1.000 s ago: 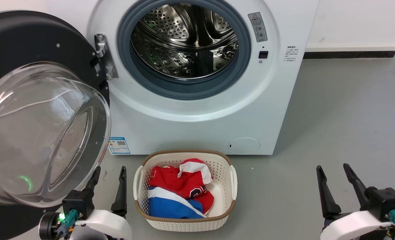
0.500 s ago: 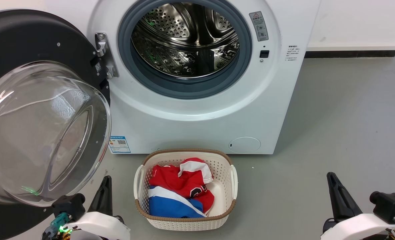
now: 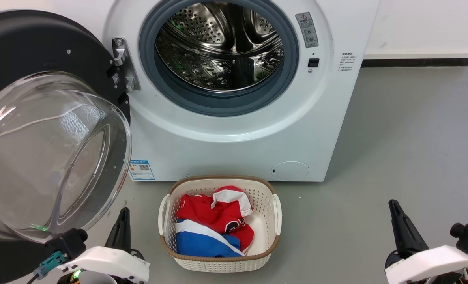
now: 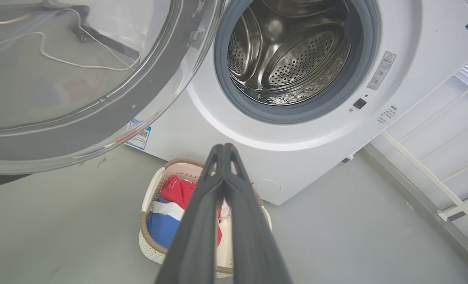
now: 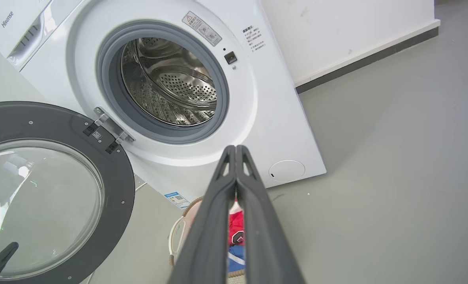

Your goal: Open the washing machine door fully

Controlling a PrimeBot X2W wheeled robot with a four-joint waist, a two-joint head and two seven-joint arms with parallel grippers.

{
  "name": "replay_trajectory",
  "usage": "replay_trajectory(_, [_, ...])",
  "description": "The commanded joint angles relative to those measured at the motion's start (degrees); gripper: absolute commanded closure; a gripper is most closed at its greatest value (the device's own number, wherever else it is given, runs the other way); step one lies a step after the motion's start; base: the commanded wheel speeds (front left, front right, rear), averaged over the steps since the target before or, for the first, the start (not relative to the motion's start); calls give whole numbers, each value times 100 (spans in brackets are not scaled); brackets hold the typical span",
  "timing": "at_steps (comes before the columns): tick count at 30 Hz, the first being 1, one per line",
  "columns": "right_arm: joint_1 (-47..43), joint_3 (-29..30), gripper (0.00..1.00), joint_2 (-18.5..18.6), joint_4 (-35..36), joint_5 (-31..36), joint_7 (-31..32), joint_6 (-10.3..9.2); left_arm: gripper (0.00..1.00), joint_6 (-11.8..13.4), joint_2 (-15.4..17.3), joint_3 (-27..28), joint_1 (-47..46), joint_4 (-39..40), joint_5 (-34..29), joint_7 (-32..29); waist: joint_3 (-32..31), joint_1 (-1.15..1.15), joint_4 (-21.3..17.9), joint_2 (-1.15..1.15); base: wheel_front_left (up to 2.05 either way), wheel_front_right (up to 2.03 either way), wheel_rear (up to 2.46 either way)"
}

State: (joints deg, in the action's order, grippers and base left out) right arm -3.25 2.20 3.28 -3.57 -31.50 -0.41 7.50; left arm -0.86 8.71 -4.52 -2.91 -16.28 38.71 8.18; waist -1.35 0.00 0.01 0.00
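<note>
Black-rimmed glass, the washing machine door [image 3: 48, 150] hangs swung wide off its hinge [image 3: 123, 65] at the left edge of the machine's front [image 3: 238, 146] and looks fully open. Both the left gripper [image 4: 223, 149] and the right gripper [image 5: 236, 149] are pinched together on nothing, low over the floor [image 3: 376, 157] either side of the laundry basket [image 3: 218, 263]. The left one sits just under the bulging glass, so a careless lift could strike it or nudge the door back toward shut.
</note>
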Motion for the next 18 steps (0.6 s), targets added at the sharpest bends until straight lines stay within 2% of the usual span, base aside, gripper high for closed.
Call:
replay_trajectory(1, [186,13,100,44,38,-231,10,0,100,-35,15,69,-177,97,181,-44,2,0,0,0,0,0,0])
replay_trajectory(18, [384,63,100,66,-220,-1699,139,0,100,-191,-129,323,-231,136,1443,-392,27,0,0,0,0,0,0])
